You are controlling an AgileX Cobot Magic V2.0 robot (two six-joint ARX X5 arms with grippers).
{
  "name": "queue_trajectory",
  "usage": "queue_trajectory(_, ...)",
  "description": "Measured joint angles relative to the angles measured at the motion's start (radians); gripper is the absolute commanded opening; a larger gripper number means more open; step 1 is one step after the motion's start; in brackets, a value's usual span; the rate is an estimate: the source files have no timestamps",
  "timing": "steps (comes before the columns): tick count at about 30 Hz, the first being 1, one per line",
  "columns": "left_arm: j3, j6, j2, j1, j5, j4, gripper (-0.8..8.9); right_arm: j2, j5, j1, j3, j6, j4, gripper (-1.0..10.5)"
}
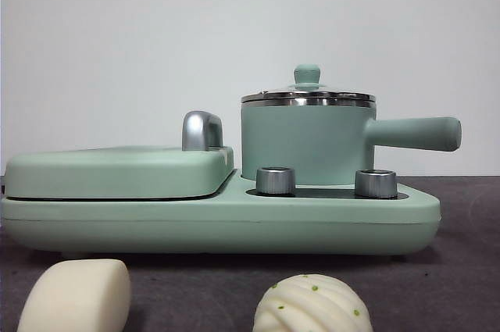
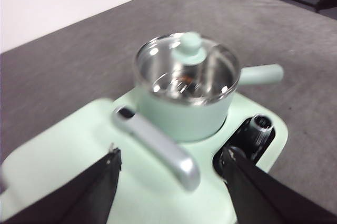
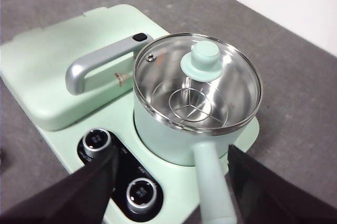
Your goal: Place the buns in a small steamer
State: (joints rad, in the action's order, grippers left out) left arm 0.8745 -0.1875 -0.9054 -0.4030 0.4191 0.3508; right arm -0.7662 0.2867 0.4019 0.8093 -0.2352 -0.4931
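Note:
Two cream-white buns lie on the dark cloth at the front: a smooth rounded-rectangular bun [image 1: 76,296] at the left and a round pleated bun [image 1: 312,304] with green specks nearer the middle. The small steamer [image 1: 306,143] is a mint-green pot with a glass lid and green knob [image 3: 206,59], standing on the right half of a mint-green cooker base [image 1: 219,219], lid on. My left gripper [image 2: 171,166] hovers open above the grill plate and steamer [image 2: 184,84]. My right gripper [image 3: 171,168] hangs open above the steamer's straight handle [image 3: 213,182]. Neither holds anything.
A flat hinged grill plate [image 1: 117,169] with a chrome handle [image 1: 201,130] fills the cooker's left half. Two steel dials [image 1: 275,180] [image 1: 375,183] sit in front of the pot. The pot's handle [image 1: 414,133] sticks out to the right. A white wall stands behind.

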Motion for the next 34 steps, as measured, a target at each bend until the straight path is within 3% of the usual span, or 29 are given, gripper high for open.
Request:
queue_trajectory(6,0.0,0.079,-0.187,-0.074,0.0,-0.241,3.08,0.0,0.0,0.0,0.0,0.068,0.0,3.3)
queue_trajectory(14,0.01,0.144,-0.455,-0.152,-0.066,-0.629,3.07,0.0,-0.003,0.0,0.0,0.085,0.0,3.3)
queue_trajectory(26,0.301,0.148,-0.791,-0.223,-0.08,-0.643,3.08,0.0,-0.003,0.0,0.0,0.089,0.018,3.3)
queue_trajectory(34,0.368,0.119,-0.868,-0.249,-0.08,-0.639,3.08,0.0,-0.003,0.0,0.0,0.094,0.034,3.3)
